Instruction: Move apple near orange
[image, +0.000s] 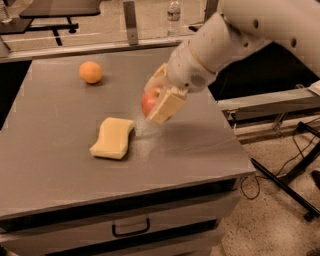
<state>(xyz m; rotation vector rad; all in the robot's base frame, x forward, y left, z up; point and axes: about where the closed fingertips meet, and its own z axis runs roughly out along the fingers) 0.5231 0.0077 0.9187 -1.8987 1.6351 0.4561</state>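
On the left side of the grey table (60, 170), near its far edge, lies the orange (91, 72), alone and untouched. Closer to the front, a pale yellow sponge (113, 138) rests flat on the surface. To the right of both, the gripper (152, 100) is clenched on the apple (147, 104), with one finger before it and one behind. The apple seems to hang a little above the table, between the sponge and the far edge.

I judge the grasp as done and the carrying as under way. The apple is well apart from the orange, so the way to the left and the setting down are left.

The table top is smooth and has a drawer (131, 229) in front. Behind stands a bottle (173, 11), and cables (295, 165) lie on the speckled floor at right.
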